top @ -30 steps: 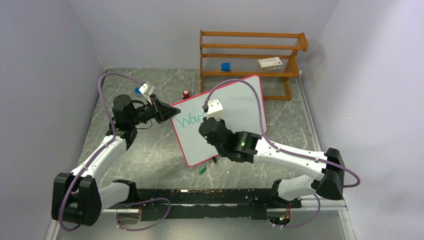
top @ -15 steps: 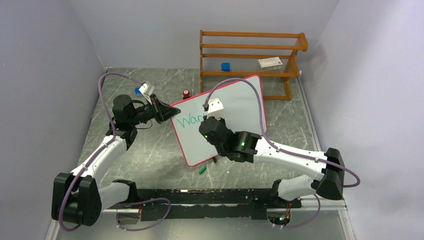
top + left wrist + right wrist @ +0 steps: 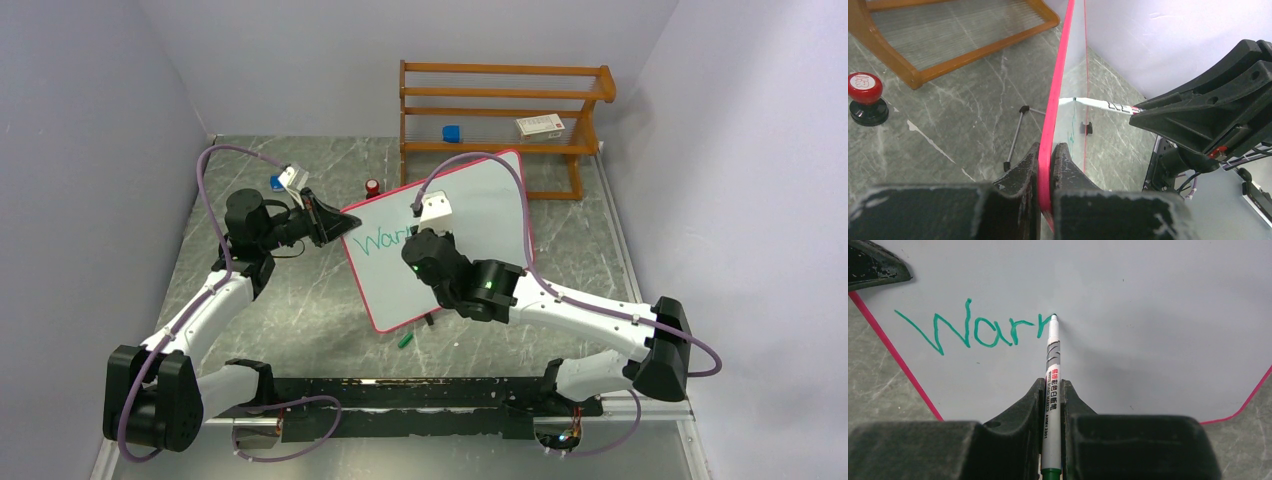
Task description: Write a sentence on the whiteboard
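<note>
— At the middle of the tabletop [image 3: 300, 300], how does the whiteboard [image 3: 475, 205] sit?
— Propped up and tilted. The left claw [image 3: 1048, 162] is pinched tight on its pink frame, at the board's nine o'clock edge.
— And the right claw [image 3: 1052, 387]?
— Closed on a marker [image 3: 1053, 357] (white barrel, green tip). The tip touches the board just past the green letters [image 3: 958, 330] "War" and one further stroke.
— Anything nearby?
— A small green piece [image 3: 405, 340], perhaps the cap, lies at the board's six o'clock. A wooden rack [image 3: 500, 95] stands at twelve.
</note>
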`<state>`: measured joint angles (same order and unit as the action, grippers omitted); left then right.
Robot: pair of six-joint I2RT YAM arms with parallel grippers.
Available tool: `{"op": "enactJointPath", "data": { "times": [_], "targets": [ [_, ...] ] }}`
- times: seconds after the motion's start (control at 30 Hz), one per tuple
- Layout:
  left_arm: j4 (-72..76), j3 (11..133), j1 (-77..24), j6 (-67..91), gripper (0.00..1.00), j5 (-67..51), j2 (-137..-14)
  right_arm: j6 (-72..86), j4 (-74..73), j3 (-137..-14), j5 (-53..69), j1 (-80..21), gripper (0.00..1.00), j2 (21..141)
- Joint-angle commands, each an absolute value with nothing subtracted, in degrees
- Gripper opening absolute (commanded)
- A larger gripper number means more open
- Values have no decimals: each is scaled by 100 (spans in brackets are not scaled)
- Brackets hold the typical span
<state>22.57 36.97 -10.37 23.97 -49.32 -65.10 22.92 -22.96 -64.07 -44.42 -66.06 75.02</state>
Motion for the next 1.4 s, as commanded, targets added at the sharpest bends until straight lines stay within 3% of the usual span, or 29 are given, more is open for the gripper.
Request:
{"op": "enactJointPath", "data": {
  "times": [0.0, 1.37],
  "targets": [
    [1442, 3524, -1143, 1261, 5, -4542, -6714, 2389, -2269, -6334, -4540, -6506, 0, 7439],
    [1450, 3529, -1143, 1270, 5, -4533, -6739, 2645, -2692, -6198, -4035, -6508, 0, 7419]
  ]
}}
